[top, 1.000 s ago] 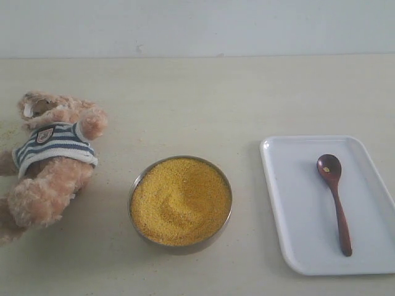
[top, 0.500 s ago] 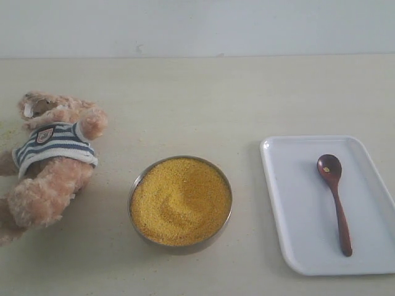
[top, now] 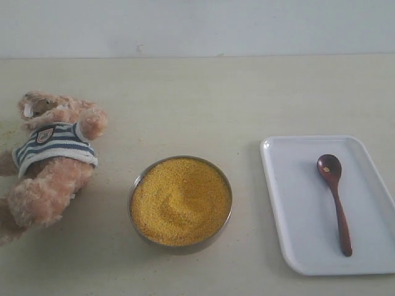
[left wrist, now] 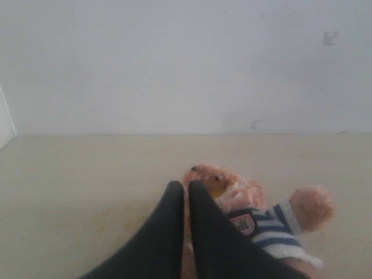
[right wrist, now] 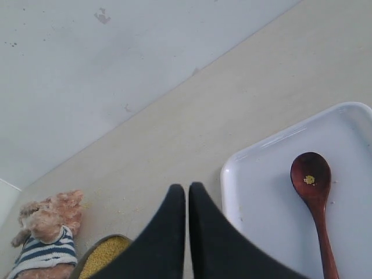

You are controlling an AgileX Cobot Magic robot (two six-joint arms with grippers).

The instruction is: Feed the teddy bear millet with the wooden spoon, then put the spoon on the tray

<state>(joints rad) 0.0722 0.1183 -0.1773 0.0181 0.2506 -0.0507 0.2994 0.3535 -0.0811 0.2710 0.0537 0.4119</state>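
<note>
Millet (top: 180, 200) is seen as a round yellow mass filling a shallow metal bowl (top: 133, 185), which stands near the middle of the pale table (top: 197, 98). A curved dent is marked in the surface of the grain.

The teddy bear (top: 52, 163) is laid at the left of the exterior view, well apart from the bowl. Its head is turned toward the far wall (top: 197, 28), and its striped shirt and chest badge face up. A few loose grains can be made out on the table beside its head.

The tray (top: 296, 209) is placed to the right of the bowl, near it but not touching. The wooden spoon (top: 334, 197) is laid flat on the tray, with its round end toward the far side and its handle toward the near edge. A small speck of yellow grain is seen in the round end.

The left gripper (left wrist: 186, 187) is held high and well back from the bear, its 2 dark fingers pressed together and gripping nothing. The right gripper (right wrist: 186, 189) is held back from the bowl and the tray. Its 2 fingers are likewise closed against each other, and the spoon is not touched by them.
</note>
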